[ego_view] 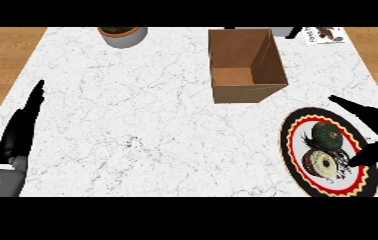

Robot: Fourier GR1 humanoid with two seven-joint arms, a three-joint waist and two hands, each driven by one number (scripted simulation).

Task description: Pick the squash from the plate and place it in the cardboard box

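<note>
Dark green squash (328,135) on red-and-black-rimmed white plate (295,160); brown cardboard box (246,65); white-marbled counter (133,114).

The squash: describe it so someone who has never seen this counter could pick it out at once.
On the white marble counter, look to the near right corner for the round plate with a red, black and cream patterned rim. The squash lies on the plate's far half, with the right hand close by. It is the dark green, rounded one; its neighbour, the donut, is a pale ring.
</note>
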